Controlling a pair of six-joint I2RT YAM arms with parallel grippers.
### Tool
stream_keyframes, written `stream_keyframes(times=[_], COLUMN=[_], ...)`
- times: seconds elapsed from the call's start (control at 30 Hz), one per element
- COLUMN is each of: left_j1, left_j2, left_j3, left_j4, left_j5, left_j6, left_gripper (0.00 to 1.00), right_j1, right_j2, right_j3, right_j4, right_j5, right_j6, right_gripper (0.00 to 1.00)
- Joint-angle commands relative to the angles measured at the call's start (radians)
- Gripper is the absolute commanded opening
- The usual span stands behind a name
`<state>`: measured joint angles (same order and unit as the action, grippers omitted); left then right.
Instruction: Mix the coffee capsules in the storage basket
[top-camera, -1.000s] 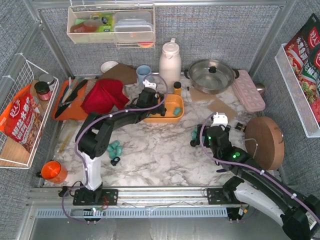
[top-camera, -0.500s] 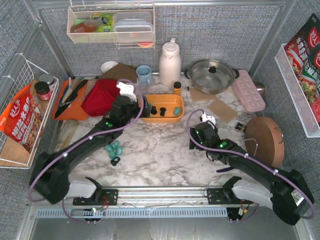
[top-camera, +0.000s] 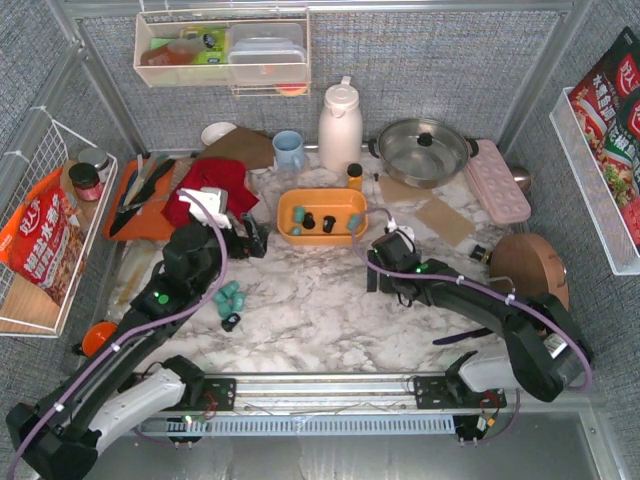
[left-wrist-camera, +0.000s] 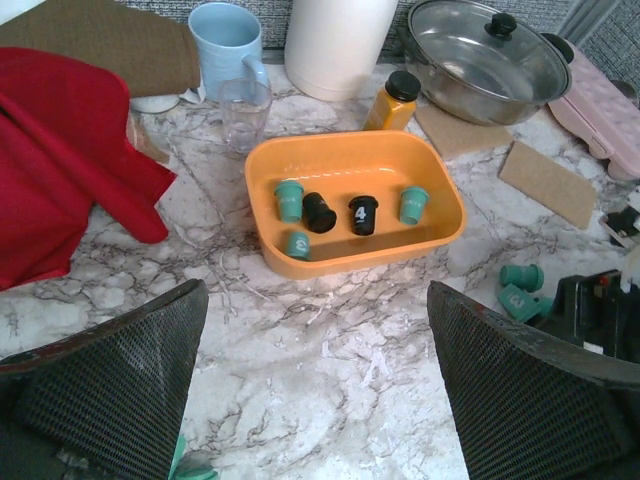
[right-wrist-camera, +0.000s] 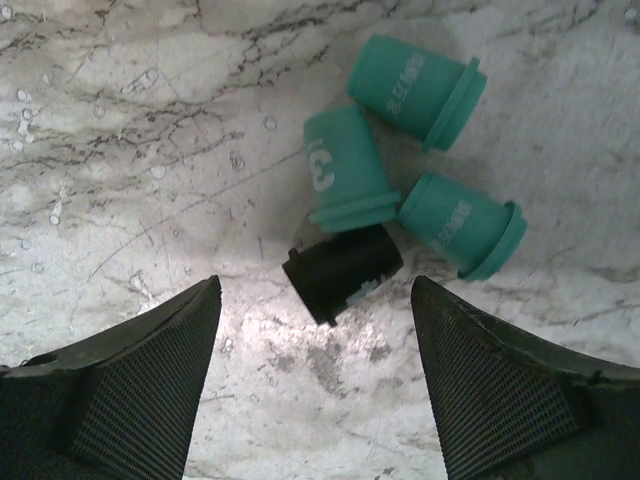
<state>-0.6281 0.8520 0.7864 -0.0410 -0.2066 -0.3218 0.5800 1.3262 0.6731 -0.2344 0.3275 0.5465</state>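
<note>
Marble tabletop (top-camera: 320, 305) holds the orange basket (left-wrist-camera: 360, 262) of five capsules (left-wrist-camera: 362, 213), the left gripper (left-wrist-camera: 315, 300) gaping empty, the right gripper (right-wrist-camera: 315, 290) parted, apparently empty, over four loose pods (right-wrist-camera: 345, 170).

- Top view is bright and even, lit from overhead; shadows on the table (top-camera: 320, 310) fall short and soft.
- The steel pot (top-camera: 424, 150) throws back a sheen, and the frame posts lean outward at the edges, a wide-lens bend.
- Left wrist view: centre crisp, left fingers (left-wrist-camera: 110, 370) dark and a touch soft along the bottom.
- Right wrist view: capsules (right-wrist-camera: 345, 185) sharp, soft shadows hugging them, a pale gleam on the marble, right fingers (right-wrist-camera: 500, 390) in shade.
</note>
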Motion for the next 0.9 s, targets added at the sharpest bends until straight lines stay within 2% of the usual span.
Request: stream_keyframes(times=[0.0,0.3,0.4,0.87], left_j1=[0.000,0.000,0.000,0.000], left_j2=[-0.042,-0.051,-0.048,-0.049], left_j3=[-0.017,-0.029,-0.029,-0.030], left_j4=[-0.024,-0.010,-0.007,-0.004], left_j5=[-0.008,-0.007,-0.007,-0.015], left_j6=[0.000,0.000,-0.001,-0.002], left_gripper=[0.99,0.99,0.99,0.99], right_j1=[-0.032,-0.150,-0.179,-0.188], right_j2=[0.041,0.098,0.122,0.257], right_j3=[0.045,0.113,0.129,0.217], right_j4=[-0.014,-0.089,-0.096,-0.155], right_j5=[-0.025,-0.259,-0.348,-0.392], right_j6=[-0.115,-0.293,-0.320,-0.334], right_gripper=[0.81,0.81,0.78,0.73])
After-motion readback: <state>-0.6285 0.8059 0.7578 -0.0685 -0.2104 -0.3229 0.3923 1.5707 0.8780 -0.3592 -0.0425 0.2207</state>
